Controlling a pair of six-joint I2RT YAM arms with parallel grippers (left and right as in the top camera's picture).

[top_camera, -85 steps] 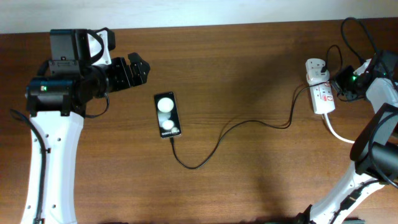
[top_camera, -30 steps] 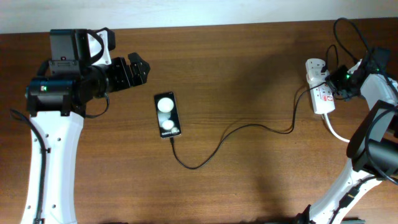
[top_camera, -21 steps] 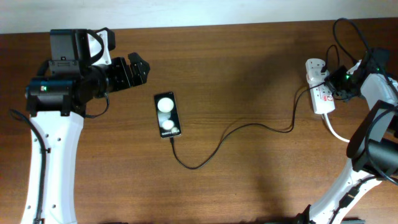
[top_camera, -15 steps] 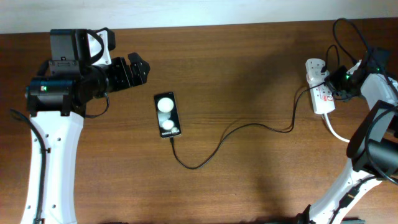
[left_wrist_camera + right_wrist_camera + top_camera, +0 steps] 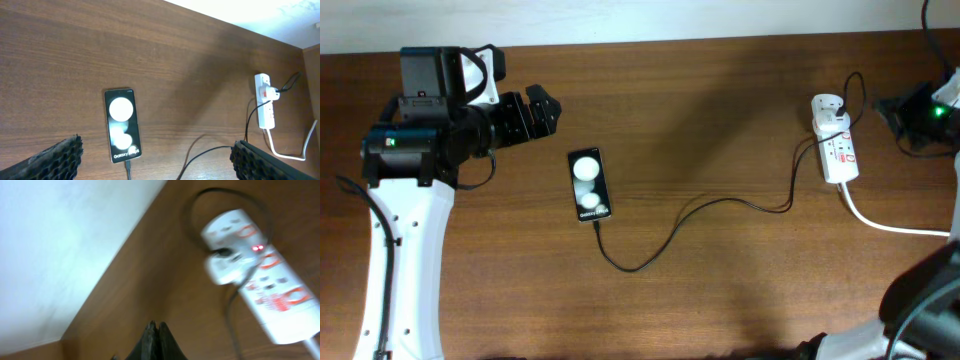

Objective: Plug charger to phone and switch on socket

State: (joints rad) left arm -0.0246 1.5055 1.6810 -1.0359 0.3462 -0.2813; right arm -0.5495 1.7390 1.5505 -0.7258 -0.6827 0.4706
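Observation:
The black phone (image 5: 589, 185) lies mid-left on the table, also in the left wrist view (image 5: 121, 125). The thin black charger cable (image 5: 690, 212) has its plug tip in the phone's near end and runs right to a white adapter (image 5: 828, 110) seated in the white socket strip (image 5: 839, 152). In the right wrist view the socket (image 5: 265, 287) shows a small red light lit. My left gripper (image 5: 542, 112) is open, up and left of the phone. My right gripper (image 5: 156, 328) is shut and empty, apart from the socket, at the far right edge (image 5: 905, 112).
The socket's thick white cord (image 5: 890, 224) runs off to the right. Black robot cables loop by the back right corner. The table's back edge meets a white wall.
My right gripper has pulled back from the socket toward the right and rear edge. The left arm, phone and cable have not moved.

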